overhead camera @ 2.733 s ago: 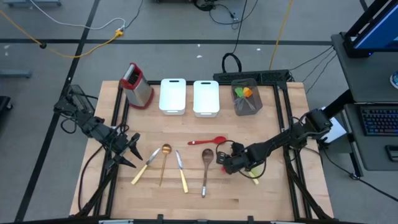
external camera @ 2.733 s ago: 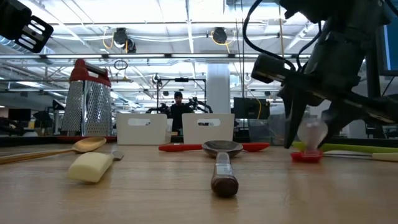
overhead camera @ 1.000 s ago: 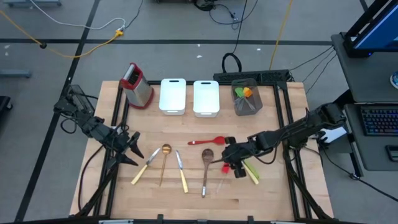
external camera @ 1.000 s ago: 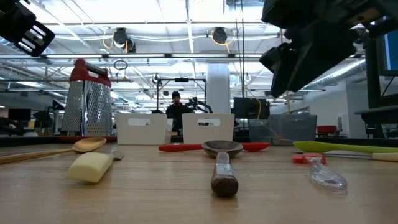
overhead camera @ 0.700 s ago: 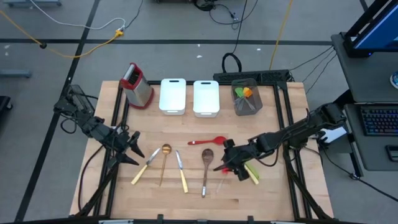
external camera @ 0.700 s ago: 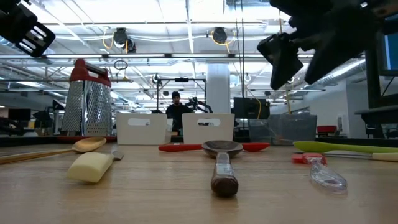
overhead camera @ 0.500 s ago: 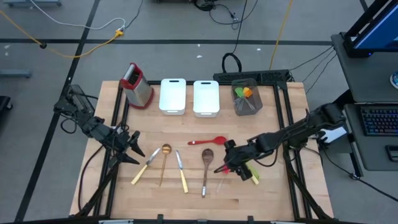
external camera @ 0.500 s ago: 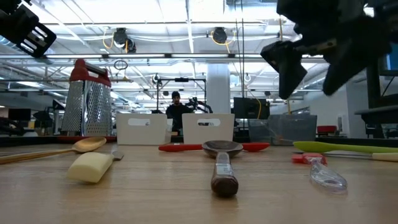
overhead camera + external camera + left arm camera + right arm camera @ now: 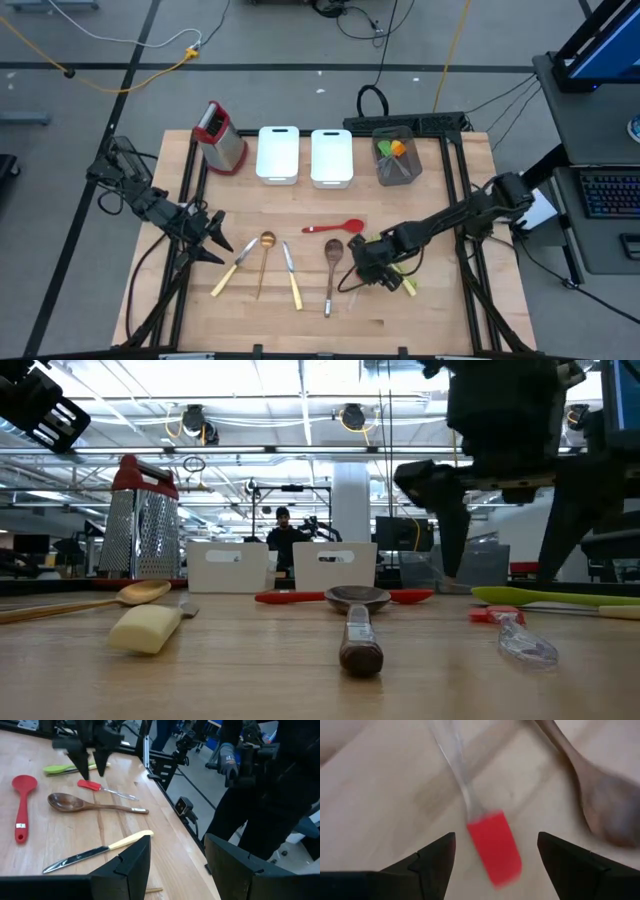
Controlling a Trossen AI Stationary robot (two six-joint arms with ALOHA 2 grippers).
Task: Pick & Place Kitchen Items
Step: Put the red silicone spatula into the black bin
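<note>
A small red spatula [image 9: 495, 847] with a clear handle [image 9: 452, 755] lies flat on the wooden table [image 9: 420, 310], right of a wooden spoon [image 9: 331, 268]. My right gripper [image 9: 362, 270] hangs open just above it, one finger on either side of the red head, touching nothing. A green spatula [image 9: 406, 278] lies right of it. A red spoon [image 9: 335, 227], a gold spoon [image 9: 265, 260] and two cream-handled knives [image 9: 292, 278] also lie on the table. My left gripper [image 9: 212, 240] waits open at the table's left edge.
Along the far edge stand a red-topped grater [image 9: 220, 135], two white trays [image 9: 278, 153] and a grey bin [image 9: 396, 158] holding green and orange utensils. A person [image 9: 260, 790] stands beyond the table's near side in the left wrist view.
My right gripper has risen slightly over the red spatula, shifted a little toward the table's left edge, rolled about its own axis and spread its fingers wider. The spatula was upright between the gripper's fingers and now lies flat.
</note>
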